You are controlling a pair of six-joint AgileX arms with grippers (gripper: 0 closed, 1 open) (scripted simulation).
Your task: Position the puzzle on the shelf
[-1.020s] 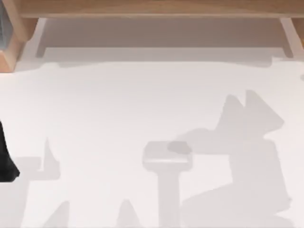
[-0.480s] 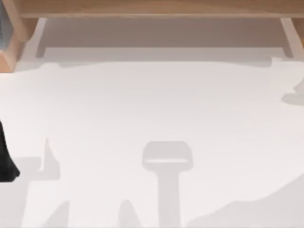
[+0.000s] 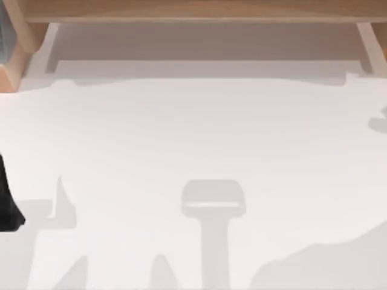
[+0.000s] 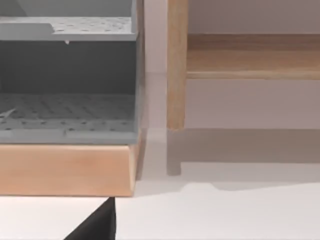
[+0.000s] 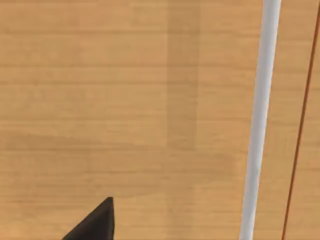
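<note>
The puzzle is out of view. The shelf (image 3: 193,11) runs along the far edge of the table as a long light-brown board on pale side supports (image 3: 367,45). In the left wrist view its board (image 4: 250,55) and one upright support (image 4: 176,75) stand ahead, with a dark tip of my left gripper (image 4: 97,225) at the picture's edge. My left arm (image 3: 7,202) rests at the table's left edge. The right wrist view looks closely onto light-brown wood grain (image 5: 125,100), with a dark tip of my right gripper (image 5: 95,222) over it.
A grey perforated bin (image 4: 67,90) on a wooden base (image 4: 65,170) stands at the far left beside the shelf support (image 3: 5,36). The white table (image 3: 193,133) carries soft shadows. A white strip (image 5: 260,120) crosses the wood in the right wrist view.
The large shadow on the table's right half has drawn away from the middle into the lower right corner. My left arm has not moved.
</note>
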